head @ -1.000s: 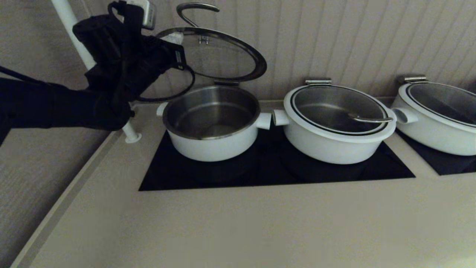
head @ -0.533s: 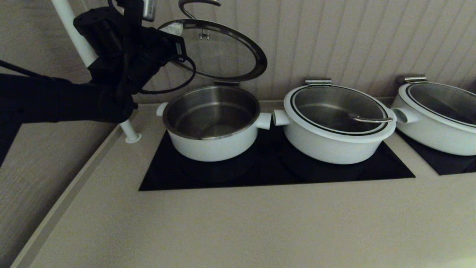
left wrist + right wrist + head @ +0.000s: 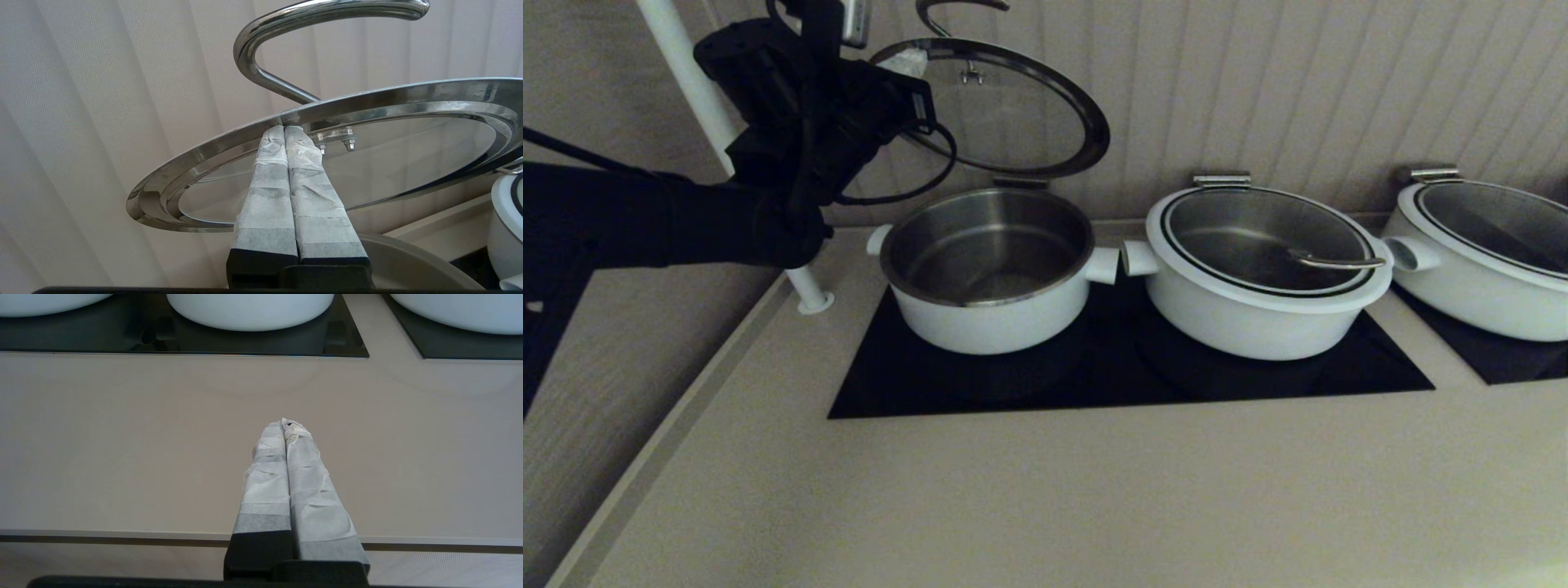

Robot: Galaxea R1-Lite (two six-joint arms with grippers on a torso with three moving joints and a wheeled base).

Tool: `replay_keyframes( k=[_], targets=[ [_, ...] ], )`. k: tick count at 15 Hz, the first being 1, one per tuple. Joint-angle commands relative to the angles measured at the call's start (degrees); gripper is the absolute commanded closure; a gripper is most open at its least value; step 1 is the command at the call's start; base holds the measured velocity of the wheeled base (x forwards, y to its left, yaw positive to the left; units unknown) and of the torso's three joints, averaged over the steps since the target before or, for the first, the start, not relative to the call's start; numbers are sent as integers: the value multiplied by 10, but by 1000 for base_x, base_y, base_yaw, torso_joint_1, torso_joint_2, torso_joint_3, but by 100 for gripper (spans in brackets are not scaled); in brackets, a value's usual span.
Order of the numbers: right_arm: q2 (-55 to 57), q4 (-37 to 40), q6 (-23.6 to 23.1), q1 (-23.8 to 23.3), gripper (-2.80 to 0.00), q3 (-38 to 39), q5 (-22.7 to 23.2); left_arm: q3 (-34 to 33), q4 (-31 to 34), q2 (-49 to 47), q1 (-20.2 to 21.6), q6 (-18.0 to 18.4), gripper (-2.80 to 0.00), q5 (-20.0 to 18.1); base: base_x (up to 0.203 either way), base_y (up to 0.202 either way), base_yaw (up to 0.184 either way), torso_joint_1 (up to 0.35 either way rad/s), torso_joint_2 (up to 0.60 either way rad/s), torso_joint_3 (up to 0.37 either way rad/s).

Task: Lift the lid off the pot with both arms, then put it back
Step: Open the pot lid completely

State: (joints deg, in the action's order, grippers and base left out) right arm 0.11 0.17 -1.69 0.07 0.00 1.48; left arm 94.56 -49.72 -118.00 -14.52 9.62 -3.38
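Note:
The lid (image 3: pixel 1013 114) is tilted up above the open pot (image 3: pixel 988 318), its back edge low by the pot's rear hinge and its steel handle (image 3: pixel 956 8) pointing up. My left gripper (image 3: pixel 907 64) is shut, its taped fingertips pressed against the underside of the lid's raised rim. In the left wrist view the shut gripper (image 3: pixel 284 128) touches the rim of the lid (image 3: pixel 408 163) just below the handle (image 3: pixel 310 12). My right gripper (image 3: pixel 284 424) is shut and empty over the counter's front part, out of the head view.
A wider lidded white pot (image 3: pixel 1258 318) stands close to the right of the pot on the black cooktop (image 3: pixel 1111 384). A third pot (image 3: pixel 1478 286) is at the far right. A white pole (image 3: pixel 686 73) rises behind my left arm. The ribbed wall is just behind the lid.
My left gripper has risen a little and shifted right, tilting the lid's front edge higher. The pots have not moved.

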Motion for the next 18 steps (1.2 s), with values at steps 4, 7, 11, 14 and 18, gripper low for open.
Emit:
replay_keyframes(
  k=[4,7,11,14,18],
  targets=[
    [0,0,0,1,0,0,0,27,-3,-17,0,0,0,0,0,0,0,0,0,0],
    [0,0,-1,0,0,0,0,71,1,-39,-1,0,0,0,0,0,0,0,0,0],
    [0,0,-1,0,0,0,0,103,2,-57,-1,0,0,0,0,0,0,0,0,0],
    [1,0,0,0,0,0,0,108,3,-62,-1,0,0,0,0,0,0,0,0,0],
    [1,0,0,0,0,0,0,107,3,-60,0,0,0,0,0,0,0,0,0,0]
  ],
)
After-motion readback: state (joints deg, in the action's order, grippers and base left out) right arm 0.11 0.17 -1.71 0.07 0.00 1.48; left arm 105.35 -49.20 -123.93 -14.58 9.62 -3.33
